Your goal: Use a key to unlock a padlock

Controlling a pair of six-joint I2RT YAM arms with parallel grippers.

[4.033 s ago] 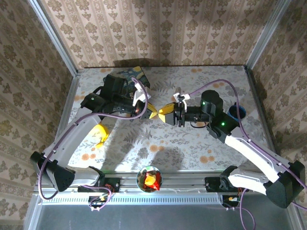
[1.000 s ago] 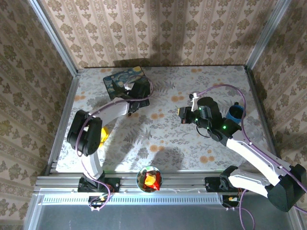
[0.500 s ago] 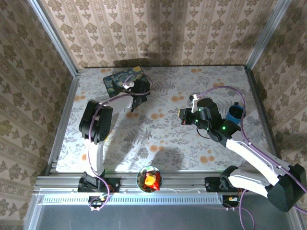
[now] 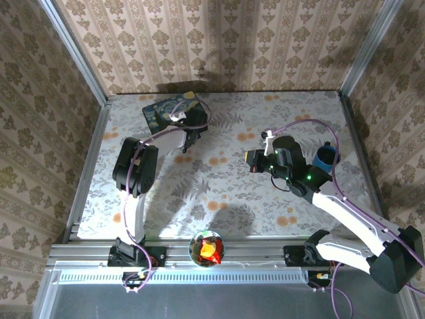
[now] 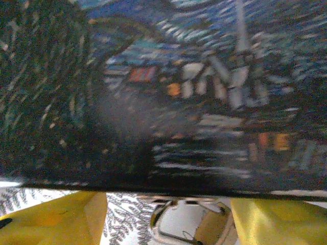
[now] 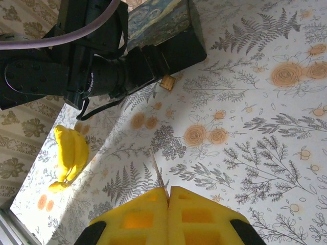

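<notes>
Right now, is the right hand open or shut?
Shut. The right hand has its yellow fingers pressed together, a thin key poking out between them.

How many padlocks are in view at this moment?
1. The padlock lies beside the dark blue painted box, between the left gripper's open fingers; the right wrist view shows it there too. Another could be hidden behind the box.

No lettering, number or brand can be read; tiny pale print on the black left arm (image 6: 94,76), just beside the dark blue box (image 6: 158,20), is illegible.
</notes>
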